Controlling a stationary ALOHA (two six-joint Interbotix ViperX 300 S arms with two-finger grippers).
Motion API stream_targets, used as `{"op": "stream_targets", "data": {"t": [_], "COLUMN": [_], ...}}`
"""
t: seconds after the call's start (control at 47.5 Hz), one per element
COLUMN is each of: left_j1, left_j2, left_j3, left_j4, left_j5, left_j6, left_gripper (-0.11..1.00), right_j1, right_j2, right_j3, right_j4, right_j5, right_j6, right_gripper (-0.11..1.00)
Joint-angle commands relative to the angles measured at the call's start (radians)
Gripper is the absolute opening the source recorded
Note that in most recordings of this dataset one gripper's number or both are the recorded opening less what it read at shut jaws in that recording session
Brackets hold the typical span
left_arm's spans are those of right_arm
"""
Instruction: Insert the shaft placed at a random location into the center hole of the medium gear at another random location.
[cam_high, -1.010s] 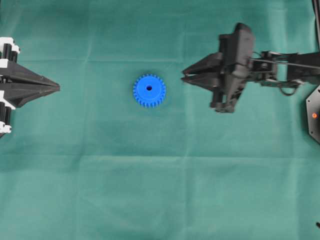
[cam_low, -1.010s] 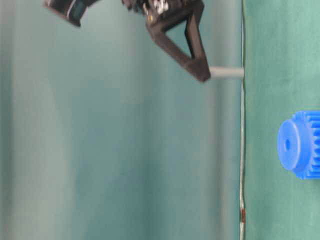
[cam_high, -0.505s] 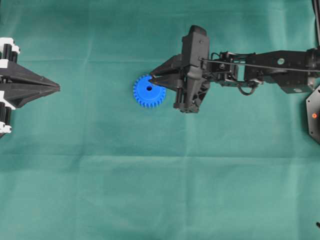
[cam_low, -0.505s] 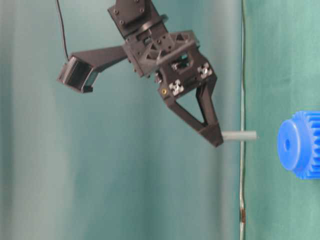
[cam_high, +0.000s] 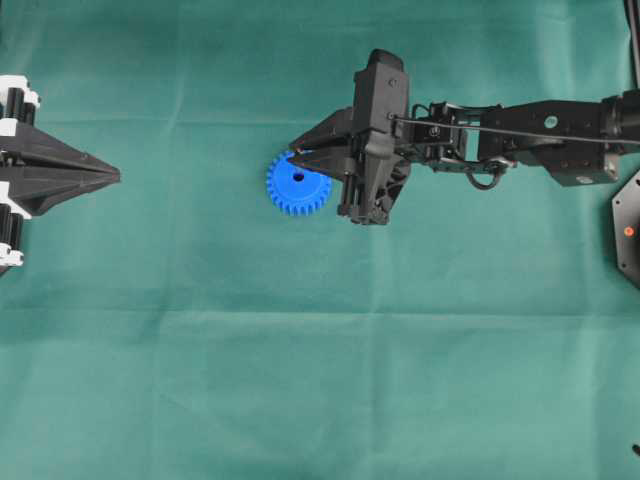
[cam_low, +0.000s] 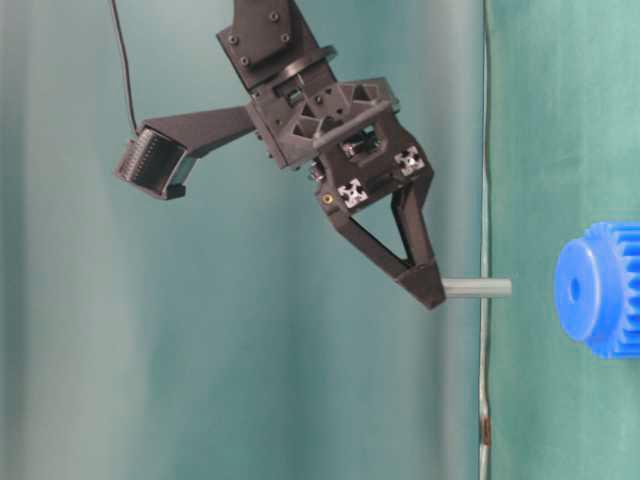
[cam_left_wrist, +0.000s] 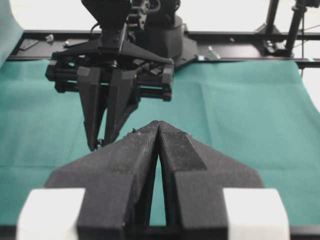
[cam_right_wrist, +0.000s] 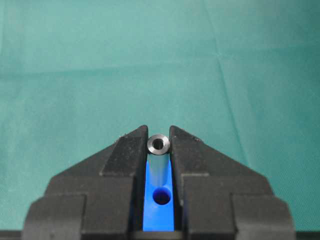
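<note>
The blue medium gear (cam_high: 300, 190) lies flat on the green cloth, its center hole (cam_high: 298, 177) showing. My right gripper (cam_high: 296, 150) hangs over the gear's far edge, shut on the silver-grey shaft (cam_low: 478, 288). In the table-level view the shaft points at the gear (cam_low: 600, 290), about level with the hole (cam_low: 574, 289), with a gap between shaft tip and hub. In the right wrist view the shaft (cam_right_wrist: 158, 145) sits between the fingertips, with the gear (cam_right_wrist: 159, 220) and its hole (cam_right_wrist: 161, 196) below. My left gripper (cam_high: 112, 176) is shut and empty at the left edge.
Green cloth (cam_high: 300, 380) covers the whole table. The left wrist view shows my left gripper (cam_left_wrist: 159, 126) shut, with the right gripper (cam_left_wrist: 102, 142) and its arm base beyond it. A black fixture (cam_high: 627, 232) sits at the right edge.
My right gripper has carried the shaft leftward, from right of the gear to above it. In the table-level view the shaft has come into line with the hole. The left arm has not moved.
</note>
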Motion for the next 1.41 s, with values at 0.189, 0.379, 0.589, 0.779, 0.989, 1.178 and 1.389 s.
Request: {"op": "stream_targets", "data": {"t": [0.189,0.379,0.589,0.779,0.989,1.178,1.389], "left_j1": [0.003,0.002,0.003,0.002,0.002,0.002,0.003], "left_j2": [0.009,0.009,0.009,0.009,0.009,0.009,0.009], "left_j3": [-0.015,-0.015,-0.015,-0.015,-0.015,-0.015,-0.014], "left_j4": [0.002,0.002,0.002,0.002,0.002,0.002,0.003], "left_j5": [-0.006,-0.006,-0.008,-0.006,-0.006,-0.008,-0.006], "left_j6": [-0.002,-0.002,-0.002,-0.002,-0.003,-0.002,-0.002], "left_gripper": [0.0,0.0,0.0,0.0,0.0,0.0,0.0], "right_j1": [0.002,-0.002,-0.009,-0.011,-0.011,-0.012,-0.012], "right_j2": [0.046,0.087,0.123,0.123,0.083,0.032,0.037], "right_j3": [-0.021,-0.017,-0.017,-0.012,0.02,0.043,0.034], "right_j4": [0.003,0.003,0.005,0.005,0.005,0.002,0.0], "right_j5": [-0.069,-0.103,-0.109,-0.114,-0.152,-0.166,-0.166], "right_j6": [-0.005,-0.005,-0.005,-0.005,-0.005,-0.008,-0.009], "right_gripper": [0.14,0.14,0.14,0.14,0.14,0.14,0.14]}}
